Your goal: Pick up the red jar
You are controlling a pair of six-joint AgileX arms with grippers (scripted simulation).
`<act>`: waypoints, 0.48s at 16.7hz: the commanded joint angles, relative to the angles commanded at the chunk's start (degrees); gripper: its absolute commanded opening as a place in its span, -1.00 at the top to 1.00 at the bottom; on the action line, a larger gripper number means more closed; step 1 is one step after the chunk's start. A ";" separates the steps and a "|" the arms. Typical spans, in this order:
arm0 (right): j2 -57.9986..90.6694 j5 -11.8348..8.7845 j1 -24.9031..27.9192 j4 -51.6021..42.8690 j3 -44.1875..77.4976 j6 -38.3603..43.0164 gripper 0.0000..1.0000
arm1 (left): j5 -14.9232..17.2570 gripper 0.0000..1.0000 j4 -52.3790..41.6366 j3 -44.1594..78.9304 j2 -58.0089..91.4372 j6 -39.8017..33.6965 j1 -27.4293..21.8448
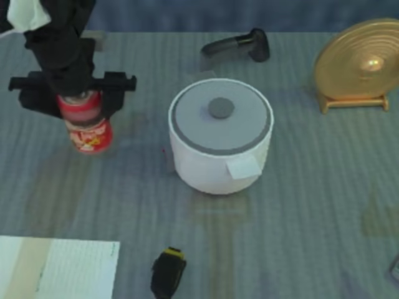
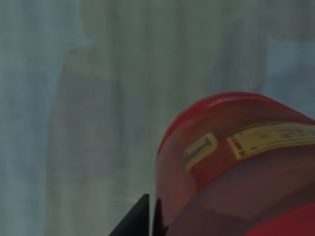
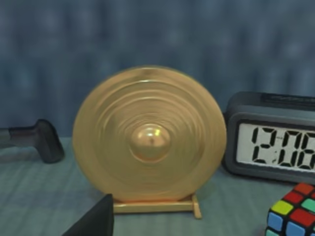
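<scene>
Left hand (image 1: 80, 99) clamps red jar (image 1: 87, 128) near lid. Jar looks small, rigid, light, glossy; likely slippery, so upper-body grip suits.

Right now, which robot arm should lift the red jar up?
The left arm. Its gripper is already around the red jar at the table's left, while the right arm is off near the golden disc, far from the jar.

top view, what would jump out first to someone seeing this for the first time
The left hand at the table's left, closed around the top of the red jar. Next, the big white pot with its grey lid at the centre, and the golden gong on its stand at the far right.
</scene>
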 joint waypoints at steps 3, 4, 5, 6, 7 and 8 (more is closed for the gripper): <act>0.00 0.00 0.00 0.00 0.00 0.00 -1.00 | -1.01 1.00 1.69 -1.65 -0.26 -4.90 -2.41; 0.00 0.00 0.00 0.00 0.00 0.00 -1.00 | -1.12 1.00 1.88 -1.81 -0.30 -5.37 -2.65; 0.00 0.00 0.00 0.00 0.00 0.00 -1.00 | -1.12 1.00 1.88 -1.81 -0.30 -5.37 -2.65; 0.00 0.00 0.00 0.00 0.00 0.00 -1.00 | -1.12 1.00 1.88 -1.81 -0.30 -5.37 -2.65; 0.00 0.00 0.00 0.00 0.00 0.00 -1.00 | -1.12 1.00 1.88 -1.81 -0.30 -5.37 -2.65; 0.00 0.00 0.00 0.00 0.00 0.00 -1.00 | -1.01 1.00 1.74 -1.67 -0.09 -5.20 -2.38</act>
